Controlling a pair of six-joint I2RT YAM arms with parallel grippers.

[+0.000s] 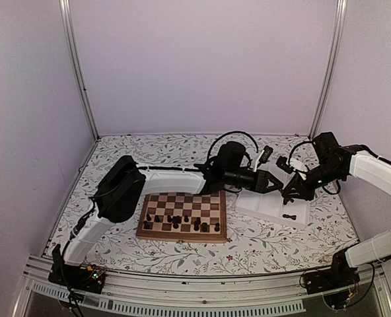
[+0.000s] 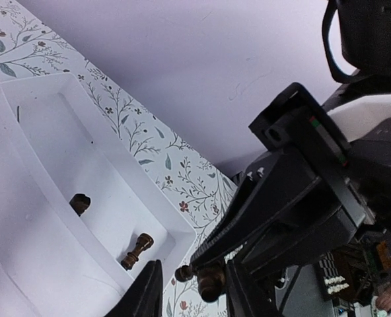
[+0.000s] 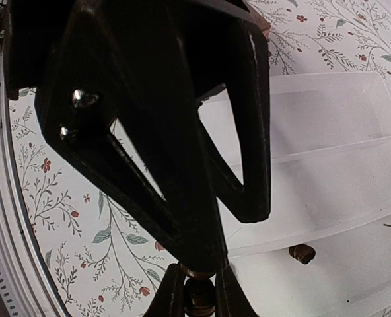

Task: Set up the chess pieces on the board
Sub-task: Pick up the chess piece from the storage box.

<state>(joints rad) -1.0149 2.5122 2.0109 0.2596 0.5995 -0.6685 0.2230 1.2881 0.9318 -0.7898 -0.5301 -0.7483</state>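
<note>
**A:** Where is the right gripper (image 3: 199,281) sitting?

**B:** It is hanging by the upper edge of the white tray (image 1: 265,206), right of centre in the overhead view. Its fingers are pinching a dark chess piece (image 2: 210,282) tightly, at the bottom edge of its own wrist view.

**A:** And the left gripper (image 1: 273,183)?

**B:** It is reaching across from the left and meeting the right one tip to tip. In its own wrist view its two fingers (image 2: 149,294) are standing apart at the bottom centre, flanking that same piece. A gap is showing on the left side. On the right side I cannot tell whether the finger is touching.

**A:** What is lying in the tray?

**B:** Two more dark pieces (image 2: 137,251) are resting left of centre in the left wrist view, apart from each other and seemingly in the same long compartment. One is lying on its side. The other is a stubby shape I cannot make out.

**A:** And the board (image 1: 182,201)?

**B:** It is sitting at the centre of the overhead view on the flowered tablecloth (image 1: 149,148), left of the tray and near it without touching. Dark chessmen (image 1: 182,221) are standing along its lower edge, too small to name.
</note>
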